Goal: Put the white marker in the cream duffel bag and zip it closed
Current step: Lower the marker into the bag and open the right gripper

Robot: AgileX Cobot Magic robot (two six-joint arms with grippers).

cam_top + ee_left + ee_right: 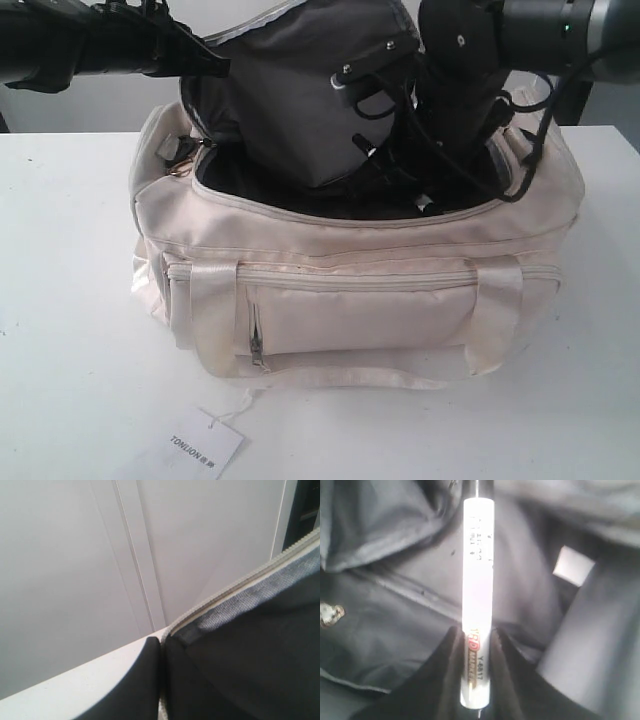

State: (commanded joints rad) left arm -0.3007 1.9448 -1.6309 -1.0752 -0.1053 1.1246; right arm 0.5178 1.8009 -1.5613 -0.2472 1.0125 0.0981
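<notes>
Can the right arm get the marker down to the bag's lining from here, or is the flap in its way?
Probably yes. The left gripper holds the flap of the cream duffel bag up, and the right gripper, clamped on the white marker, is inside the opening over the dark lining.

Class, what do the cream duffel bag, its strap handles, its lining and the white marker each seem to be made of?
The cream duffel bag: woven fabric, likely synthetic, slight sheen, creases and stitched seams. Its strap handles: satin-like webbing, glossier highlights. The lining: thin dark grey cloth, matte, loose folds. The white marker: probably plastic, smooth glossy barrel with printed text.
</notes>
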